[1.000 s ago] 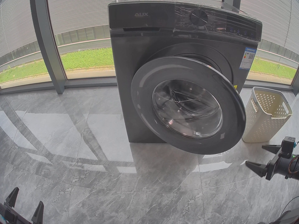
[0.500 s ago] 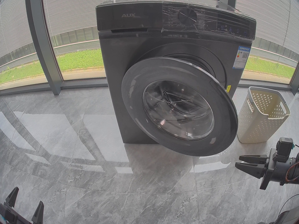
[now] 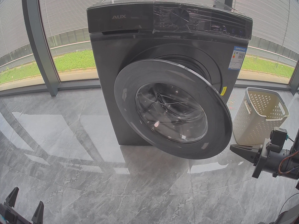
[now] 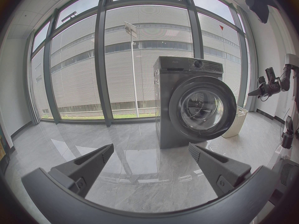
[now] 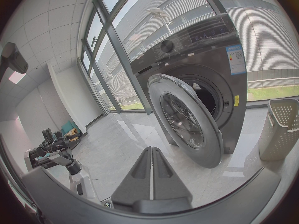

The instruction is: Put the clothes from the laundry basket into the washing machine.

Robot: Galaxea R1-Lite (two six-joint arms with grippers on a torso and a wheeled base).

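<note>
A dark grey washing machine [image 3: 168, 78] stands on the polished grey tile floor [image 3: 78, 171] in front of tall windows [image 3: 71, 25], with a strip of grass [image 3: 74, 59] outside. Its round door [image 3: 173, 109] is swung open on the robot's left side and faces out into the room. Behind the door's right edge the dark mouth of the drum [image 5: 204, 98] shows. Clear film covers the control panel around the knob [image 3: 179, 16], and a label [image 3: 236, 58] is stuck high on the front. The cream laundry basket [image 3: 260, 115], its walls full of small holes, stands upright on the floor just to the right of the machine, close by the edge of the open door. Its near wall hides the bottom, so I cannot tell what lies inside. The right gripper [image 3: 233, 147] hangs above the floor in front of the basket, held level with its tips toward the door's lower rim and clear of it. In the right wrist view its two fingers [image 5: 141, 168] are pressed flat together with nothing between them. The left gripper [image 3: 28, 196] sits low at the robot's near left, well apart from the machine, its fingers [image 4: 90, 162] spread wide and holding nothing.
</note>
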